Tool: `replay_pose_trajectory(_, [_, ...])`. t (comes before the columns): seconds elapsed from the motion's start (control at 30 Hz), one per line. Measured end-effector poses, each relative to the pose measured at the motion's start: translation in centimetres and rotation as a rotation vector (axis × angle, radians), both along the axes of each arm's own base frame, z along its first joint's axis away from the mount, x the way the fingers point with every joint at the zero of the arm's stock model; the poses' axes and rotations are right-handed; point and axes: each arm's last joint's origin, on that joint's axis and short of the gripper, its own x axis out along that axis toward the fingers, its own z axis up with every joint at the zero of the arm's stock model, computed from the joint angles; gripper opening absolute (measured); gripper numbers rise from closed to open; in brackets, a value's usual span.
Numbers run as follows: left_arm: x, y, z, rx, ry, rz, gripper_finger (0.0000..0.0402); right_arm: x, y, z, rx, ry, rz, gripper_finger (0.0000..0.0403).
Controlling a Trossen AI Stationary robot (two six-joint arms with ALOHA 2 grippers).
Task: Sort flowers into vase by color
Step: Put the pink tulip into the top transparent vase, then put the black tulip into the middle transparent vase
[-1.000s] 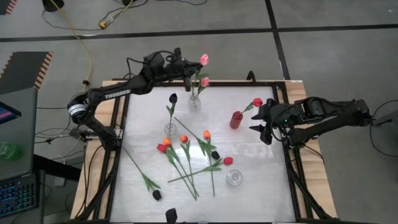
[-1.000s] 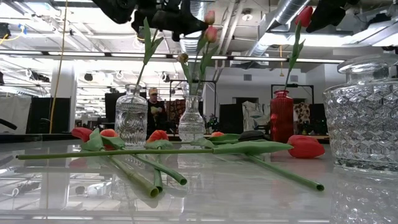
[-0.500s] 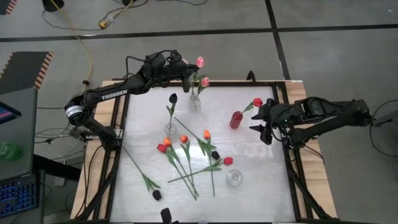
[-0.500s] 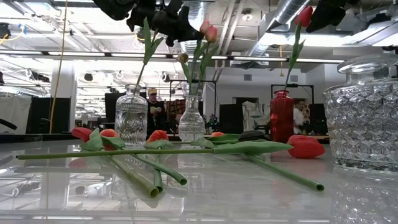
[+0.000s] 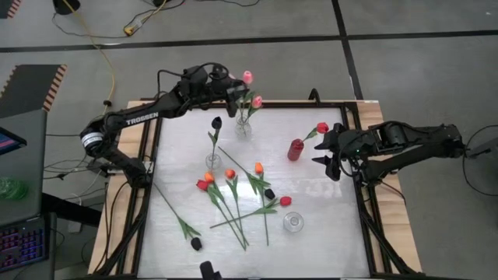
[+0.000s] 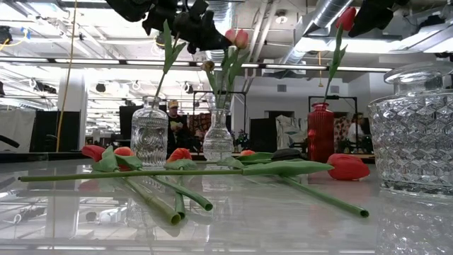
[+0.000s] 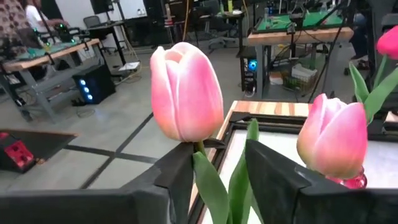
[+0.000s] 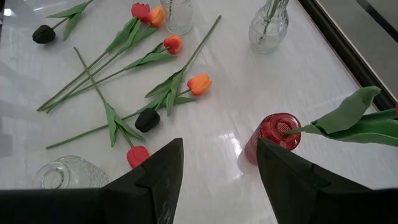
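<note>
Reaching over the table's far edge, the left gripper lets go of a pink tulip's stem above the clear vase — a second pink tulip already stands there. Only the left wrist view shows the fingers parted around the stem. Since a second ago the bloom has shifted leftward; the right gripper waits, fingers apart, beside the red vase.

White capital letters reading TROSSEN run along the dark forearm of the left arm in the high view. No other lettering, number or sign can be read in any view
</note>
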Motion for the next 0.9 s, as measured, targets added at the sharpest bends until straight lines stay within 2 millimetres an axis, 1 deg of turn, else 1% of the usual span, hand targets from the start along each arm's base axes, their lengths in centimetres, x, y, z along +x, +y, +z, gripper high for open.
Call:
replay_pose_trajectory(0.1, [-0.8,-0.5,0.6,0.022,0.035,-0.005,0.0141,0.0,0.0,0.0,0.000,0.000,0.000,0.0230])
replay_pose_trajectory(0.33, [-3.0,-1.9,1.9,-0.009,0.099,0.025,0.0142,0.0,0.0,0.0,0.001,0.000,0.001,0.0230])
replay_pose_trajectory(0.53, [-4.2,-2.7,2.2,-0.045,0.153,0.024,0.0142,0.0,0.0,0.0,0.001,0.000,0.001,0.0230])
replay_pose_trajectory(0.7, [-4.6,-3.0,1.9,-0.077,0.191,0.024,0.0142,0.0,0.0,0.0,0.002,0.000,0.002,0.0230])
replay_pose_trajectory(0.9, [-4.5,-2.9,2.1,-0.075,0.170,0.027,0.0142,0.0,0.0,0.0,0.002,0.000,0.002,0.0230])
